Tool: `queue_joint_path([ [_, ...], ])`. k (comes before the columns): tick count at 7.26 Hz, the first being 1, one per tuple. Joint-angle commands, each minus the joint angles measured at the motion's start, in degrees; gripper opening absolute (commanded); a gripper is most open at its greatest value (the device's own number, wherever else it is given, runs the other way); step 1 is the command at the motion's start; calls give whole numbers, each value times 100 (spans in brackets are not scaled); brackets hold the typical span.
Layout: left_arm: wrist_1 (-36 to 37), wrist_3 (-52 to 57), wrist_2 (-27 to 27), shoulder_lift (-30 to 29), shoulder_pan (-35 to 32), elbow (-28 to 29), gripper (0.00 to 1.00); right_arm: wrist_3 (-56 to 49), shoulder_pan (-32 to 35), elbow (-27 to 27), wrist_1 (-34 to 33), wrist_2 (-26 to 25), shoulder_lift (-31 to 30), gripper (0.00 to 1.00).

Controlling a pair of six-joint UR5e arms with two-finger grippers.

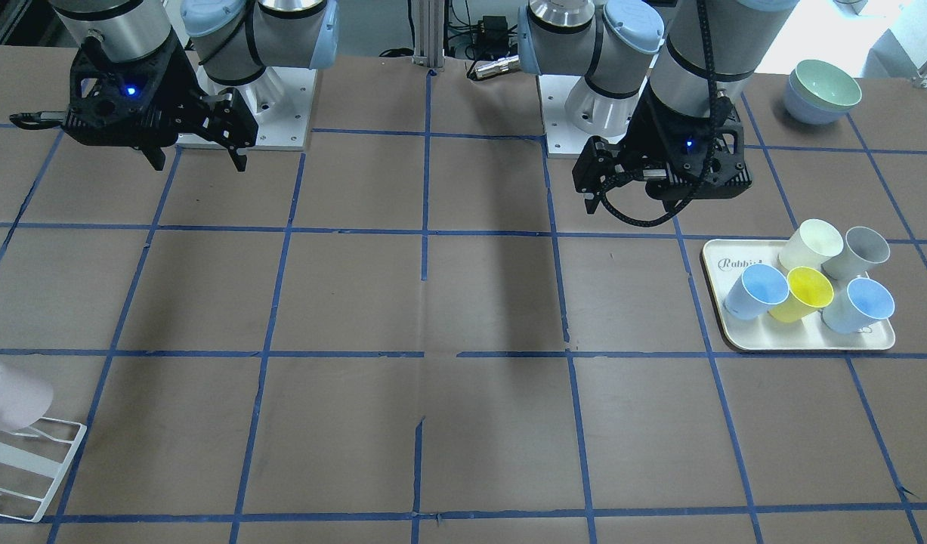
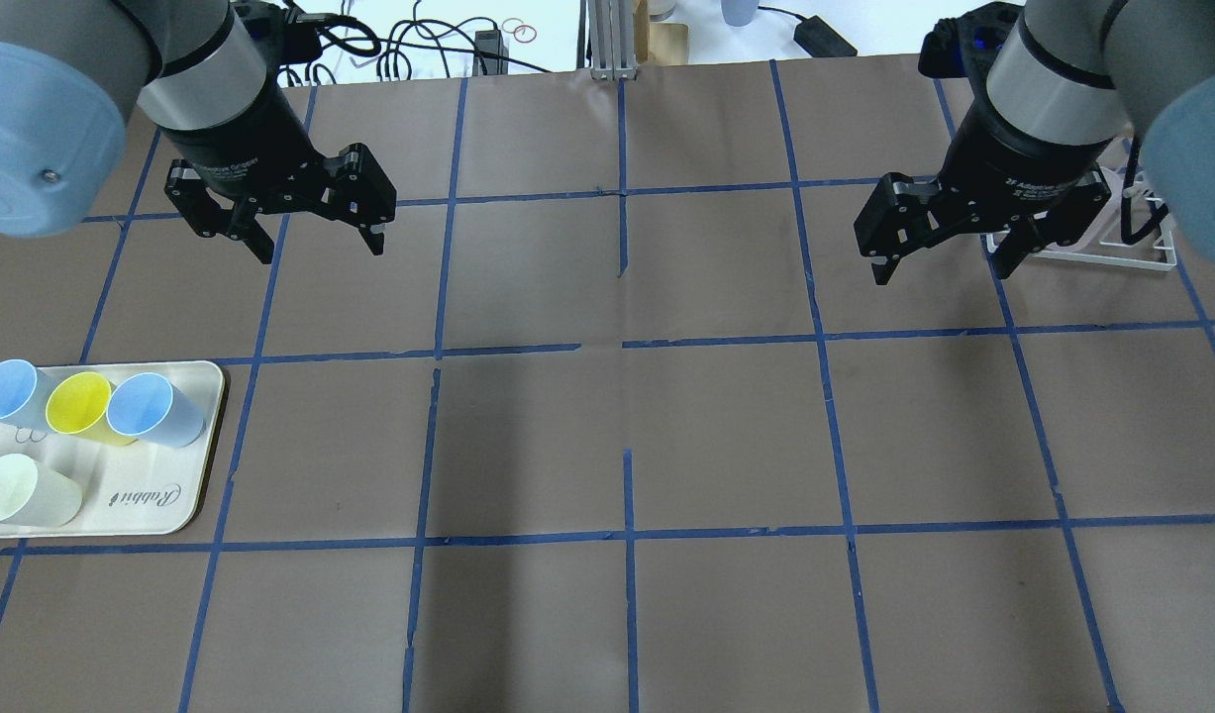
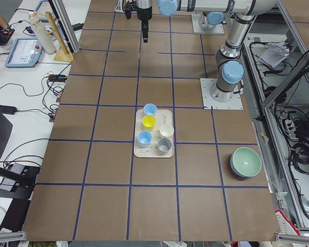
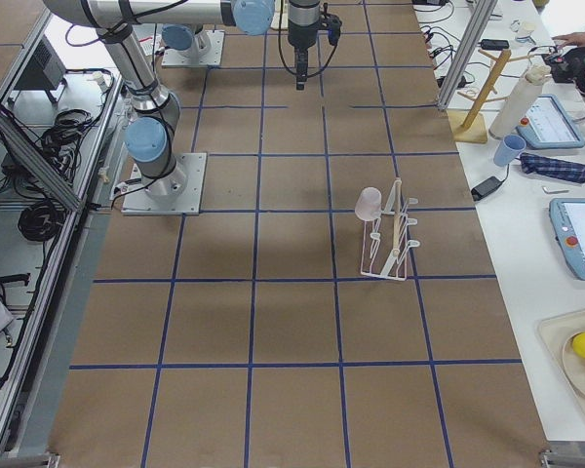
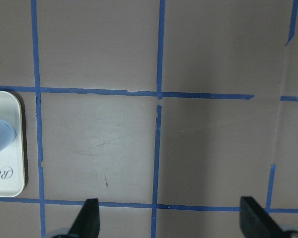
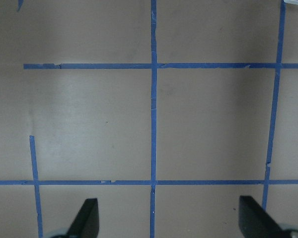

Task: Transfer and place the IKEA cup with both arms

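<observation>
- The right gripper [image 2: 944,269] hangs above the table [image 2: 627,436] with its jaws spread wide and nothing between them. Its wrist view shows only bare taped surface.
- The left gripper [image 2: 320,248] is the same: wide, empty, over bare table, and well apart from the right one.
- Beyond the right gripper, near the table edge on the robot's right, stands a white wire rack [image 1: 51,453]. The IKEA cup [image 1: 10,400] rests on it, on the side facing the robot. In the overhead view the right arm hides the cup.
- The cup is apart from both grippers — untouched, by the look of it.
- Its long axis leans, neither upright nor lying flat. No open mouth shows in the front or right-side view. So I judge that the mouth points down toward the rack and the closed base up and toward the robot, though the pictures are too small to be sure.
- On the robot's left, well apart from the rack, a tray [image 2: 206,475] carries five other cups [image 1: 809,291], all with mouths up.
- Progress, as I judge it: nothing is done yet. Still to come are the right arm's grasp at the rack, the hand-over mid-table, and the left arm's placing — probably on the tray.
</observation>
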Motion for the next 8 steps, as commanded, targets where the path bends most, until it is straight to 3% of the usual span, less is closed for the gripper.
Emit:
queue_joint_path([
  [1,9,3,0,-22,17,17,100,9,-4,5,-14,36,10,100],
  [6,9,3,-9,5,35,9,100,-34,-57,-3,-94,-25,36,100],
  [8,9,3,-9,5,35,9,100,-217,-554,-12,-120,1,45,100],
])
